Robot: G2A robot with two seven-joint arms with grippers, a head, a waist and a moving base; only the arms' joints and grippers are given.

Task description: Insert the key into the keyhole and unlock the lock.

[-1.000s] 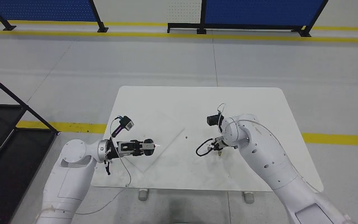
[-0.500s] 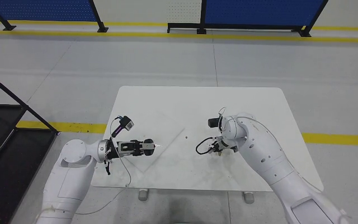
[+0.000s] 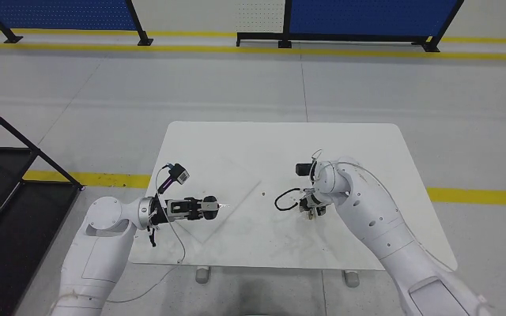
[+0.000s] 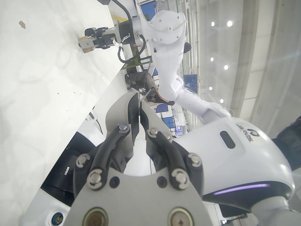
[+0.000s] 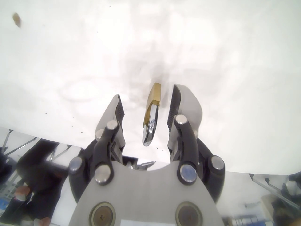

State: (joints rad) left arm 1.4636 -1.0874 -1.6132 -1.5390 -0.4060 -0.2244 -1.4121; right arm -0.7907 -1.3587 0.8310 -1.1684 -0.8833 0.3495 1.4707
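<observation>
Pinching the key (image 3: 224, 205) tight in the left gripper (image 4: 139, 102) (blade poking past the tips); straddling the brass lock (image 5: 153, 96) on the table (image 3: 348, 150) with right gripper (image 5: 146, 92) spread apart

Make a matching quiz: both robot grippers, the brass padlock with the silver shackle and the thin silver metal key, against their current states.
Things:
1 left gripper
2 right gripper
3 brass padlock with silver shackle
4 thin silver metal key

States:
A open
B between spread jaws, over the table
C shut
D pinched in closed jaws

Pairs: 1-C, 2-A, 3-B, 4-D
</observation>
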